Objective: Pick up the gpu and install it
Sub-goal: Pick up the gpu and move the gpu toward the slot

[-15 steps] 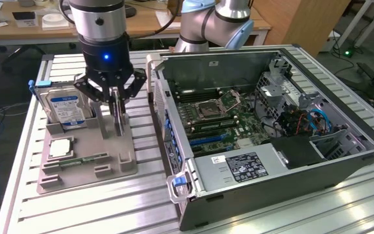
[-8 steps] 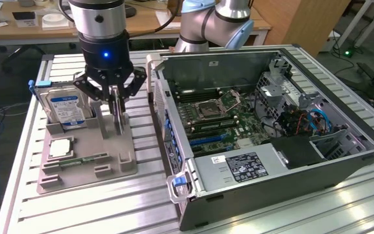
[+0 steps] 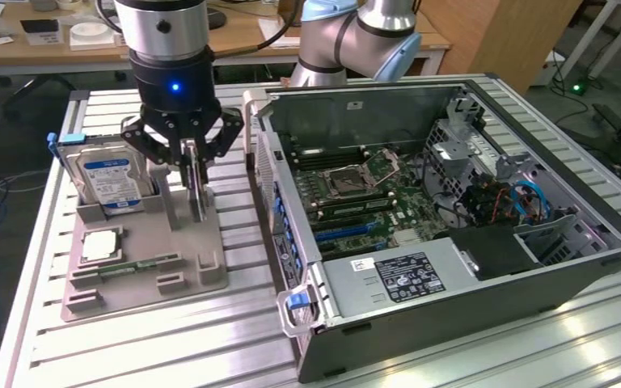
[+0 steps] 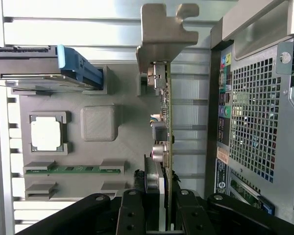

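Black gripper (image 4: 159, 200) pinching thin dark gpu card (image 4: 160, 131) upright, we are seeing blue-labelled silver hard drive (image 3: 111, 178) beside, open metal computer case (image 3: 472, 323) nearby.

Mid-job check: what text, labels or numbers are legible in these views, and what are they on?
Nothing reads clearly.
Blue-and-white label on the hard drive: print too blurred.
Black label on the power supply: white print too small.
Stickers on the computer case rear: too blurred.
The gpu, held in the hand: no legible marking.
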Available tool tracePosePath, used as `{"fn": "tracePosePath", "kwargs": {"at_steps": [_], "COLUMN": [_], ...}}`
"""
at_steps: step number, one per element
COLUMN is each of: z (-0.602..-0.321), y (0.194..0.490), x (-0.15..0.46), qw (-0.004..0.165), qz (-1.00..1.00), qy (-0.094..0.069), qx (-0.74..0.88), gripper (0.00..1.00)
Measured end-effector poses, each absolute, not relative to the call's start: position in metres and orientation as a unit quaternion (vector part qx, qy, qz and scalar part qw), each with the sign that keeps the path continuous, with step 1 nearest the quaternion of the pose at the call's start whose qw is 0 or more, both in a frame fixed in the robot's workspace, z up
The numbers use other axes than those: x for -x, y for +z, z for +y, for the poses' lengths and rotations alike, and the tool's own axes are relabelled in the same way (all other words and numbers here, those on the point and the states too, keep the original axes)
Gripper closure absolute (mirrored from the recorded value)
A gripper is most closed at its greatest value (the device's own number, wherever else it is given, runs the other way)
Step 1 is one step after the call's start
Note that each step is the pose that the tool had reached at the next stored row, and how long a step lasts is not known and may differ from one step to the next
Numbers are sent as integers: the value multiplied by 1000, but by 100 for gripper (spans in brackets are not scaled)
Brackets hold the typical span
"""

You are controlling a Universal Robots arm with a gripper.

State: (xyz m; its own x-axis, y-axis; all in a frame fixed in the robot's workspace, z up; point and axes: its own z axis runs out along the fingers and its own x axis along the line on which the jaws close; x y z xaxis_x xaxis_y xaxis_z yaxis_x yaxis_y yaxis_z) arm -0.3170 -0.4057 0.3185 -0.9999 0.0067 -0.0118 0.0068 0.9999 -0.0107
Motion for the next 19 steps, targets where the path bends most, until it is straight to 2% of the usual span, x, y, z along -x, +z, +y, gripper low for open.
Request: {"fn": "tracePosePath", "kwargs": {"at_steps": [19], "z": [-406], "y": [352], "x": [317], "qw": [6], "qz": [1000], "qy": [-5], "qx": [-3], "gripper": [72]}}
